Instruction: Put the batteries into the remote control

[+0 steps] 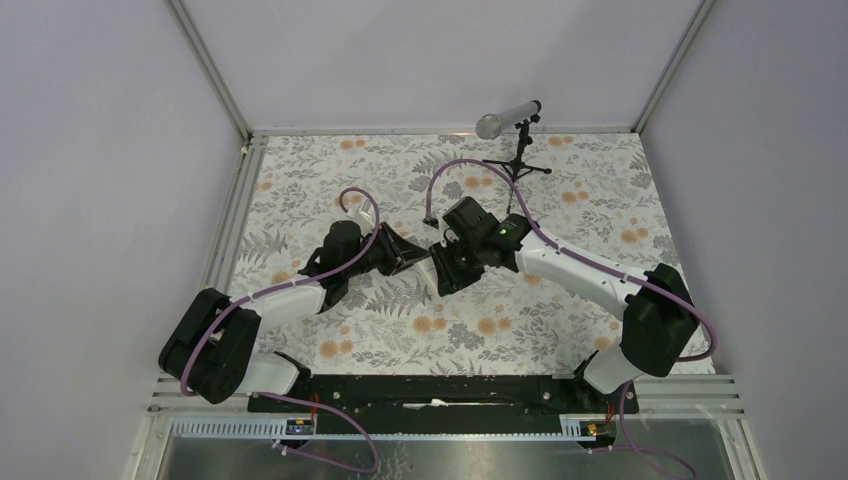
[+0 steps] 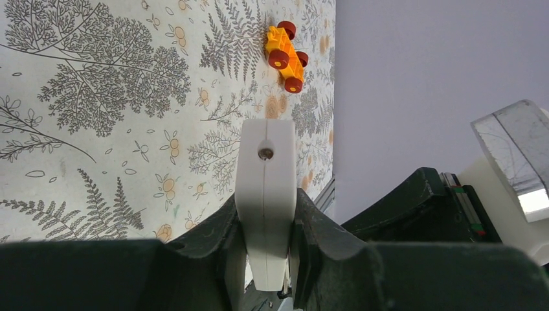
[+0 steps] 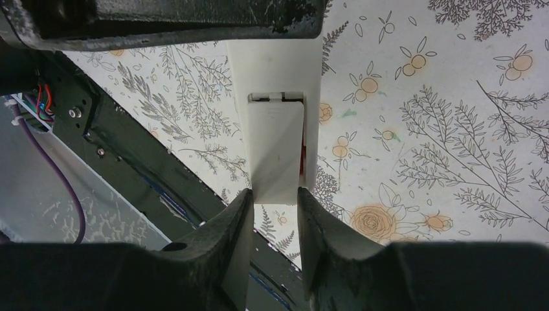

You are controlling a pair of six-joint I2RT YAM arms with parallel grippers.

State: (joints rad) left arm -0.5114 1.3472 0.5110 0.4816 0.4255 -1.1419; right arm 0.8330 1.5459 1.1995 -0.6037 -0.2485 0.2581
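Both arms meet over the middle of the floral table. My left gripper (image 1: 405, 258) (image 2: 265, 217) is shut on the remote control (image 2: 265, 168), a slim white bar seen end-on between its black fingers and held off the table. In the right wrist view the remote control (image 3: 275, 68) shows its back, with a small white cover piece (image 3: 275, 146) lying slightly tilted over the battery bay. My right gripper (image 1: 445, 268) (image 3: 275, 197) is shut on the cover's near edge. A thin red sliver (image 3: 302, 159) shows beside the cover; the batteries are otherwise hidden.
An orange toy car with red wheels (image 2: 285, 57) lies on the table beyond the remote. A microphone on a small tripod (image 1: 510, 122) stands at the back edge. Metal frame rails and grey walls close the table on three sides.
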